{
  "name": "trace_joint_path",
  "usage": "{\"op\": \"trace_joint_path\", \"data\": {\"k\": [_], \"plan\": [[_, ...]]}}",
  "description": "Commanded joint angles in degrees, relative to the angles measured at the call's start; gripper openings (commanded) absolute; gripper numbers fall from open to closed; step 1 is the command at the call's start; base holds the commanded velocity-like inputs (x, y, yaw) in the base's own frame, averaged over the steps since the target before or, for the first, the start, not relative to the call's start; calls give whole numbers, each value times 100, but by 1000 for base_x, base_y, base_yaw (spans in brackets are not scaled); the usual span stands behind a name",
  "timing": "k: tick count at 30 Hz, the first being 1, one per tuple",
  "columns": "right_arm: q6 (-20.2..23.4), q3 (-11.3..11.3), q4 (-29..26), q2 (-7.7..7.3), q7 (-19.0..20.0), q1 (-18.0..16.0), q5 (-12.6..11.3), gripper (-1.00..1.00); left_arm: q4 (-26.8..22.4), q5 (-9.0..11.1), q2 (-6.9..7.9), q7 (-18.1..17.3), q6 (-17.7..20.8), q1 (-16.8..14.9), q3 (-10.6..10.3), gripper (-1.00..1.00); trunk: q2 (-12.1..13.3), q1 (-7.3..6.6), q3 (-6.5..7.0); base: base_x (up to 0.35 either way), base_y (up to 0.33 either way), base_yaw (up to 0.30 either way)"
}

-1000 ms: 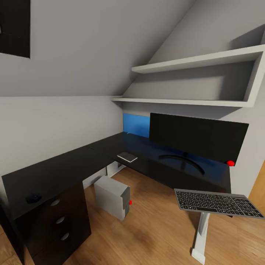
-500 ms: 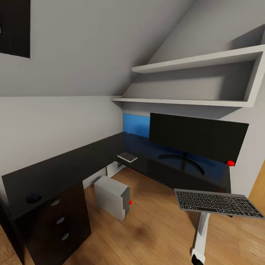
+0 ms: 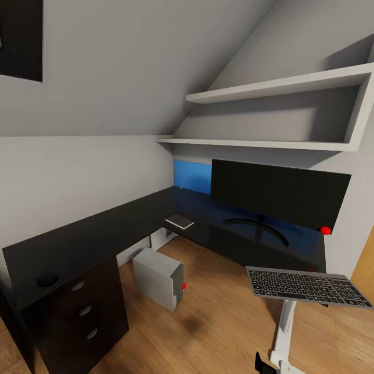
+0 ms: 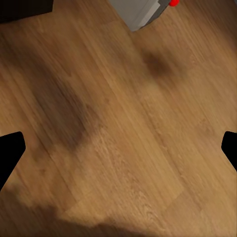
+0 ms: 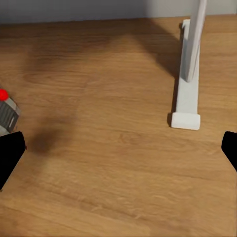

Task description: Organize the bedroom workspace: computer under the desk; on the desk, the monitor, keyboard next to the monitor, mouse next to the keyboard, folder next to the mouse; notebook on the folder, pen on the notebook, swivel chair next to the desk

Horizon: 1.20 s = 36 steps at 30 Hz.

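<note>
Left gripper (image 4: pixel 118 148): fingers spread wide, nothing between them, over bare wood floor (image 4: pixel 113 123); a corner of the computer (image 4: pixel 140 11) sits at the frame edge. Right gripper (image 5: pixel 118 153): also apart, empty, above floor near the white desk leg foot (image 5: pixel 186 101).

Head view, left to right: mouse (image 3: pixel 47 279) near the desk (image 3: pixel 93 239) left end, close to the front edge. Computer (image 3: pixel 158 278) on the floor, only partly under the desk edge. Notebook (image 3: pixel 179 222) at the inner corner edge. Monitor (image 3: pixel 278 192) on the right wing. Keyboard (image 3: pixel 306 287) overhangs the desk's right front edge. Open floor in front.
</note>
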Motion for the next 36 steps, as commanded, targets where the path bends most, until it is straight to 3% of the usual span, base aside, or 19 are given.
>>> {"op": "trace_joint_path", "data": {"k": [1, 3, 5, 11, 36], "plan": [[-23, 59, -17, 42, -48, -3, -17, 100, -14, 23, 5, 43, -45, -12, -47, 100, -4, 0, -7, 0, 0, 0], [-27, 66, -22, 136, -49, -3, -14, 100, -14, 22, 6, 43, -45, -12, -47, 100, -4, 0, -7, 0, 0, 0], [-39, 68, -15, 503, -52, -3, 34, 100, -14, 22, 4, 43, -45, -12, -47, 100, -4, 0, -7, 0, 0, 0], [-48, 65, -4, 548, -50, -3, 45, 100, -14, 26, 5, 43, -45, -12, -47, 100, -4, 0, -7, 0, 0, -2], [-49, 72, 60, 552, -50, -3, 47, 100, -14, 23, 3, 43, -45, -12, -47, 100, -4, 0, 16, 0, 0, -266]]}}
